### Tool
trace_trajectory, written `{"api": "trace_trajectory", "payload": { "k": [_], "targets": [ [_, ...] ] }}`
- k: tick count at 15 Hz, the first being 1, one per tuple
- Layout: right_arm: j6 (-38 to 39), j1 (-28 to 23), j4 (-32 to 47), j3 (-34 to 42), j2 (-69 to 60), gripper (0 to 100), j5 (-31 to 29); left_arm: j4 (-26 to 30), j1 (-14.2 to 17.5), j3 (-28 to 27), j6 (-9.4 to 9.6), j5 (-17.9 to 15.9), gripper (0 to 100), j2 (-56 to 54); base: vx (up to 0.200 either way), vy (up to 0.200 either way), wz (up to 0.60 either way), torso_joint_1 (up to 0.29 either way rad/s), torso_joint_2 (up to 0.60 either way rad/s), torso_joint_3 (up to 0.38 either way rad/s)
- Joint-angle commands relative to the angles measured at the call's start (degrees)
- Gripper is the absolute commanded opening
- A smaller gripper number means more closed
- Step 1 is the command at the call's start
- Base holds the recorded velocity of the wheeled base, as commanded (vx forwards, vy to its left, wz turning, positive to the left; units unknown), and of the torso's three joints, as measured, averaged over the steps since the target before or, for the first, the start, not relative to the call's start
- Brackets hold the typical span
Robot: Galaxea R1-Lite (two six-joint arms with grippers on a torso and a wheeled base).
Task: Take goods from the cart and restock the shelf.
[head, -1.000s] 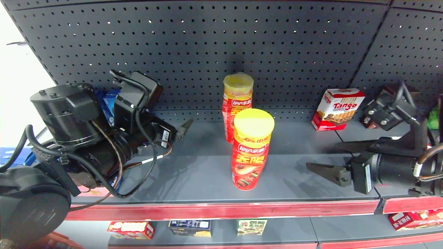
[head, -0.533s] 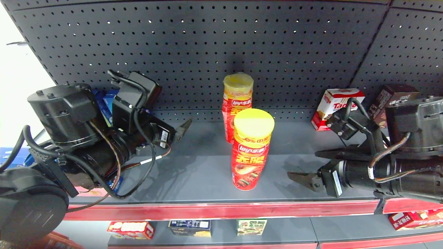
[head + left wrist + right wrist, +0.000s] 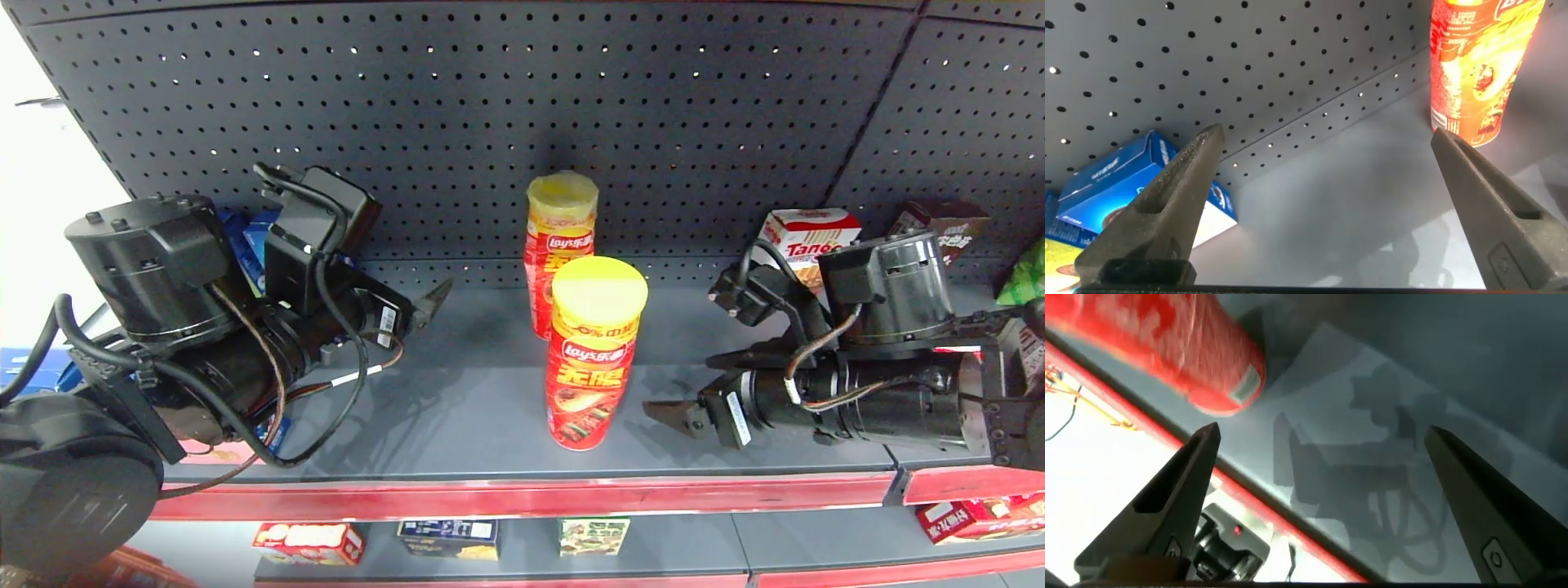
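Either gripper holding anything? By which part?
Nothing held. Left gripper and right gripper both have jaws open and empty; the front chip can stands ungripped on the shelf.

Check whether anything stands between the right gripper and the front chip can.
Nothing visible does. The right gripper is open, level with the front chip can on its right side, with only bare shelf between them.

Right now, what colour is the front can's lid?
Yellow; the lid shows best in the head view.
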Motion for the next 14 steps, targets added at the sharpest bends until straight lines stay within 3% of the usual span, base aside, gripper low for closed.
{"api": "trace_trajectory", "payload": {
  "k": [1,14],
  "targets": [
    [0.0,0.4,0.0,-1.5,2.1,100,0.0,-0.2,0.0,0.0,0.01,0.0,100,0.3,0.0,0.0,0.0,0.0,0.0,0.0],
    [-0.1,1.9,-0.1,-5.0,6.6,100,0.0,-0.4,0.0,0.4,0.01,0.0,100,0.6,0.0,0.0,0.0,0.0,0.0,0.0]
  ]
}}
